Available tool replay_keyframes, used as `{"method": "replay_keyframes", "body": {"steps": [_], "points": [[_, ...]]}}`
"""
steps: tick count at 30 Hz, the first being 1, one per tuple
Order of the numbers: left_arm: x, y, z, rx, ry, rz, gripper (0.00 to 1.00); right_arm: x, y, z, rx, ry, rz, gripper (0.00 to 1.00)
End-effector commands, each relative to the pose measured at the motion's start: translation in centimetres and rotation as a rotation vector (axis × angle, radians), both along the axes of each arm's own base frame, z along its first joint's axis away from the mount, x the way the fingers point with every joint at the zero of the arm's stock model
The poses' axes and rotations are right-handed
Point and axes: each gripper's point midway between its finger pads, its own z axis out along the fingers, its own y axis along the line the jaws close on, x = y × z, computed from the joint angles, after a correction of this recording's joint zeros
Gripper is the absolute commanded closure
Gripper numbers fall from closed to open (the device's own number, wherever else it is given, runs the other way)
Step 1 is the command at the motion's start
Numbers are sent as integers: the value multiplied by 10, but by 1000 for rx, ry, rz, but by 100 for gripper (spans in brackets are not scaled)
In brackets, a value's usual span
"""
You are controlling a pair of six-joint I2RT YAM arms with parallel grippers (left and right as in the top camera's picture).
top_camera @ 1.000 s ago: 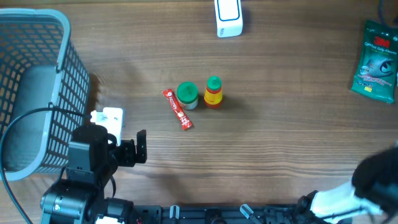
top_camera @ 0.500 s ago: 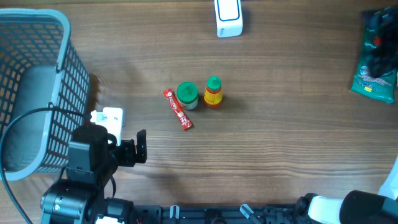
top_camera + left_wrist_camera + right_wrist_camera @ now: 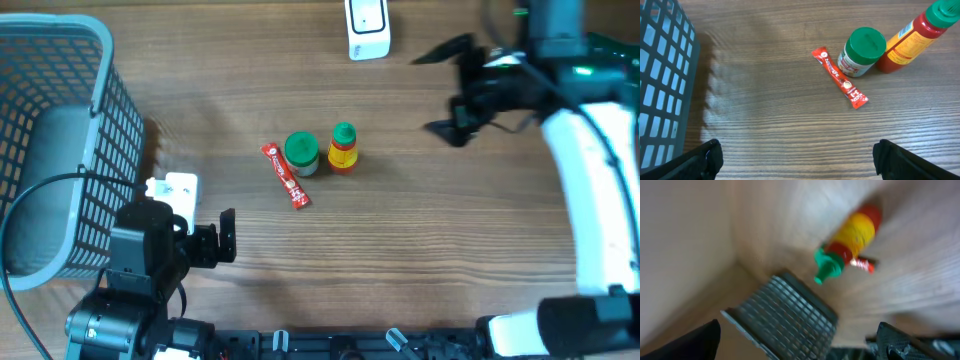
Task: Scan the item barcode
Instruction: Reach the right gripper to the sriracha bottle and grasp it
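Right hand (image 3: 432, 92) hovers spread wide and empty over the far right of the table (image 3: 450, 250), near the white scanner (image 3: 367, 28).
Left hand (image 3: 800, 167) is likewise spread and empty, high at the near left beside the blue-grey basket (image 3: 60, 130). Mid-table, between the two, a green-lidded jar (image 3: 301, 152) and a green-capped sauce bottle (image 3: 343, 148) stand side by side, with a red sachet (image 3: 286, 176) lying just left of the jar. At the far right edge a green packet (image 3: 618, 58) shows, partly hidden behind the right arm.
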Motion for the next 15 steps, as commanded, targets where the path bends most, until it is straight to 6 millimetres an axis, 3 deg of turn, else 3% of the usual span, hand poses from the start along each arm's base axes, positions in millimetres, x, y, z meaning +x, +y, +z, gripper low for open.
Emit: {"method": "replay_keyframes", "body": {"steps": [1, 5, 12, 15], "points": [[-1, -2, -1, -10, 0, -2, 0, 5, 44, -36, 2, 152, -15, 0], [-1, -2, -1, -10, 0, -2, 0, 9, 76, -72, -8, 247, -5, 0], [-1, -2, -1, -10, 0, -2, 0, 4, 98, -132, -81, 383, 24, 0], [-1, -2, -1, -10, 0, -2, 0, 0, 104, -147, -98, 412, 43, 12]]}}
